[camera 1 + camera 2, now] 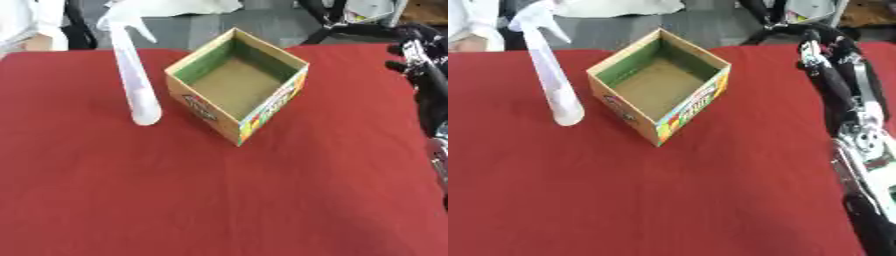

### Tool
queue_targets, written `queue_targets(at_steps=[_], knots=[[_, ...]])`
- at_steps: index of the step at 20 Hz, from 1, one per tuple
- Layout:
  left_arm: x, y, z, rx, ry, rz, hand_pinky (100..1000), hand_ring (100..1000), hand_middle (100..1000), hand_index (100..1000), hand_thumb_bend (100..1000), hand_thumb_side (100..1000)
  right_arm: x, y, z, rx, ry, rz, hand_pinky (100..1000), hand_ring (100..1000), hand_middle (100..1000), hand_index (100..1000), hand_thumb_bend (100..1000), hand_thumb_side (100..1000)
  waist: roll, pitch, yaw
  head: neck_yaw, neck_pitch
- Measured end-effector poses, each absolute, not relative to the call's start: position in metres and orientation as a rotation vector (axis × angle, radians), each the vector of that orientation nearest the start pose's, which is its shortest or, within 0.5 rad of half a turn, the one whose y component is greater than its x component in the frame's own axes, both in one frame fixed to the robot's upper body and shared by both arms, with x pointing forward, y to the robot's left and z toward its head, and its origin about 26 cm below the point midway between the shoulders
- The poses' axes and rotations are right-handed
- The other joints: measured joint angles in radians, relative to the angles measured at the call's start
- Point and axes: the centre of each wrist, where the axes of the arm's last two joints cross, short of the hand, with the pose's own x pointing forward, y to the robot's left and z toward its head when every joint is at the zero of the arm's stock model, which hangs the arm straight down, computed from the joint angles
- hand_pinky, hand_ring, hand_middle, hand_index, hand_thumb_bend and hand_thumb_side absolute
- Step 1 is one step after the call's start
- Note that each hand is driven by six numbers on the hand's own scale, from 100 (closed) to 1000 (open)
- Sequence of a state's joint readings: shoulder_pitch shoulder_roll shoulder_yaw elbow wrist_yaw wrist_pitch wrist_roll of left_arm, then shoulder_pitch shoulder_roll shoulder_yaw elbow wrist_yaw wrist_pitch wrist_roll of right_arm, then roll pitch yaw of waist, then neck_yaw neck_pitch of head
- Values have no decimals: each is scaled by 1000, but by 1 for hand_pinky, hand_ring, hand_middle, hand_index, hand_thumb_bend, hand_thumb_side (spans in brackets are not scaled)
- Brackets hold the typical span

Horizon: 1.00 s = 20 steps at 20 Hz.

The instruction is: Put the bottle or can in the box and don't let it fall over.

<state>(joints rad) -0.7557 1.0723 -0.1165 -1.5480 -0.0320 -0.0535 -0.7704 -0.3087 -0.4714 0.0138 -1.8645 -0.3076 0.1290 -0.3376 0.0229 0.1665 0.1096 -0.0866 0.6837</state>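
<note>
The spray bottle stands upright on the red tabletop, just left of the open box and apart from it, nozzle at the far end. The box holds nothing. The right hand hangs at the tabletop's far right edge, well away from both; its fingers are spread.

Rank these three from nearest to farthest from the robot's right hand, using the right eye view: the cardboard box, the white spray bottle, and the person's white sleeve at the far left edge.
Measured from the right hand at the upper right:
1. Cardboard box, open and empty, mid-table, just left of the hand.
2. White spray bottle, upright on the red cloth, left of the box.
3. Person's white sleeve, beyond the table's far left corner.
</note>
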Motion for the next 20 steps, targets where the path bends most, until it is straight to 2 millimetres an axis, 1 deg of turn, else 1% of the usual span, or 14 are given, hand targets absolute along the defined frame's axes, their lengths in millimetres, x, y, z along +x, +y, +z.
queue_targets(at_steps=[2, 8, 12, 16, 20], knots=[[353, 374, 362, 561, -1504, -1571, 810, 778, 774, 827, 100, 611, 319, -290, 188, -191, -2025, -28, 807, 826, 826, 850, 100, 485, 0, 0, -4, -1, -1], [369, 363, 357, 549, -1463, -1607, 804, 770, 767, 823, 100, 603, 319, -289, 188, -184, -2021, -18, 808, 825, 826, 850, 100, 490, 1, 0, -19, -4, -14], [382, 358, 355, 540, -1465, -1597, 801, 768, 765, 822, 100, 614, 319, -287, 188, -177, -2022, -9, 807, 825, 826, 850, 100, 497, 7, 2, -28, -3, -24], [393, 352, 352, 529, -1468, -1588, 798, 767, 763, 820, 100, 610, 320, -286, 188, -171, -2021, -1, 807, 825, 826, 850, 100, 502, 12, 12, -33, -3, -36], [403, 346, 351, 521, -1479, -1584, 796, 766, 762, 819, 100, 625, 320, -285, 189, -167, -2023, 4, 808, 825, 826, 850, 100, 505, 16, 20, -43, 0, -42]])
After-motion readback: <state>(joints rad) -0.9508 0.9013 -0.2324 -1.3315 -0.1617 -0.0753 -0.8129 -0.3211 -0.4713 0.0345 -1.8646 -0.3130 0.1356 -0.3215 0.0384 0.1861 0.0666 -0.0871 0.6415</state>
